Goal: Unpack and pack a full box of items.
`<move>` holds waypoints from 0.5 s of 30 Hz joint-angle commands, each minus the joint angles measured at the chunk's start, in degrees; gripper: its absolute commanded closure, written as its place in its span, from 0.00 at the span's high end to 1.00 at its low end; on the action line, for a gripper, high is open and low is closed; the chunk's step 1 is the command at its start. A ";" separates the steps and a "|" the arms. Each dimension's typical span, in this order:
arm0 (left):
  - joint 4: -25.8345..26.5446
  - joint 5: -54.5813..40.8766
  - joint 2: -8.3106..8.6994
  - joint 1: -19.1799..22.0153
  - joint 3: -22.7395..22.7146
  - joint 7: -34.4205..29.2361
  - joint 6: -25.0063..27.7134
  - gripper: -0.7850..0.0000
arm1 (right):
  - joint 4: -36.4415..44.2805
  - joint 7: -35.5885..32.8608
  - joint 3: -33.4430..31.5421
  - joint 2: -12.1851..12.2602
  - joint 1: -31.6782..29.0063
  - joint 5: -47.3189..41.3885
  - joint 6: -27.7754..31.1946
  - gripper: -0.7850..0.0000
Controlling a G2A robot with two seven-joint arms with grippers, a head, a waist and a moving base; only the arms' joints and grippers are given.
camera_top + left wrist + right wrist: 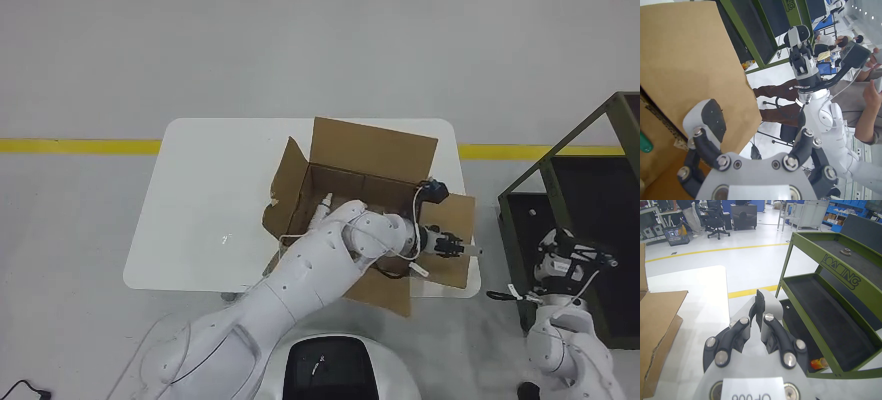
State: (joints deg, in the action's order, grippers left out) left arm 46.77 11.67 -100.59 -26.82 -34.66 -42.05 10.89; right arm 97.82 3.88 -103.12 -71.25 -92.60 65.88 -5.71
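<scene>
Box (372, 150) is seen open on the white table (200, 200), toward its right end, flaps folded out. The left arm is stretched across the opening. The left gripper (756, 111) is placed at the right-hand flap (687, 56) with its jaws spread wide. The flap's edge is framed in the gap between them, though contact cannot be judged. One dark pad (712, 117) is shown against the cardboard, and nothing is gripped.

Down inside the box, a green item (644, 144) is glimpsed by the wall; what it is cannot be told.

Over on the right, the right gripper (758, 308) is found off the table's right end, beside a green cart (789, 275). Its ribbed pads are pressed together on nothing.

A small round metal part (845, 251) is seen on the cart's top shelf, and an orange object (817, 363) on the bottom one. A yellow line (80, 146) is marked on the floor behind the table.
</scene>
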 commanded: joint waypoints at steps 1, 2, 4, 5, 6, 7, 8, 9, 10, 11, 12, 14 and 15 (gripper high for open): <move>1.03 0.68 0.45 0.52 -1.25 0.08 0.48 1.00 | 0.49 -0.29 -0.23 -0.04 -0.05 -1.40 0.90 0.37; 2.01 1.04 0.78 0.65 -2.07 0.27 0.95 1.00 | 0.73 -0.43 -0.32 -0.07 -0.10 -2.17 1.47 0.42; 4.25 3.79 1.73 1.00 -3.53 0.22 1.70 1.00 | 1.30 -1.13 -0.49 -0.13 -0.17 -4.39 2.88 0.48; 5.65 6.50 2.34 1.22 -4.14 0.42 1.52 1.00 | 1.62 -1.71 -0.56 -0.15 -0.22 -5.78 3.92 0.49; 7.35 9.04 2.99 1.13 -4.85 0.52 1.26 1.00 | 1.89 -2.58 -0.72 -0.19 -0.24 -7.80 4.78 0.51; 9.25 12.00 3.71 0.97 -5.70 0.78 0.51 1.00 | 2.32 -3.49 -0.95 -0.19 -0.25 -9.23 5.60 0.55; 11.29 16.00 4.49 0.72 -6.39 0.91 -0.84 1.00 | 2.73 -4.47 -1.12 -0.17 -0.27 -10.53 6.70 0.58; 13.94 19.86 5.27 0.16 -6.97 0.58 -2.13 1.00 | 3.12 -5.43 -1.29 -0.14 -0.27 -11.61 7.82 0.60; 16.91 22.32 6.03 -0.89 -8.00 0.17 -3.11 1.00 | 3.52 -6.60 -1.36 -0.10 -0.29 -12.88 9.04 0.71; 19.71 23.19 6.78 -2.43 -9.51 -0.60 -4.06 1.00 | 3.94 -8.05 -1.33 -0.12 -0.27 -15.29 10.40 0.80; 22.49 24.06 7.53 -3.93 -11.21 -1.54 -4.94 1.00 | 4.47 -9.53 -1.52 -0.10 -0.26 -17.46 11.60 0.81; 28.06 28.19 9.03 -6.81 -14.12 -3.19 -6.72 1.00 | 5.92 -12.42 -1.63 0.11 -0.54 -18.54 14.57 0.85; 30.93 30.32 9.71 -8.40 -15.39 -4.03 -7.44 1.00 | 6.68 -14.06 -1.44 0.19 -0.79 -19.45 16.29 0.93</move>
State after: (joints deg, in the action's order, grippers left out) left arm 73.93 39.13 -91.66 -33.31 -48.50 -45.16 4.34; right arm 103.74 -8.36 -104.73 -71.15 -93.15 47.13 8.71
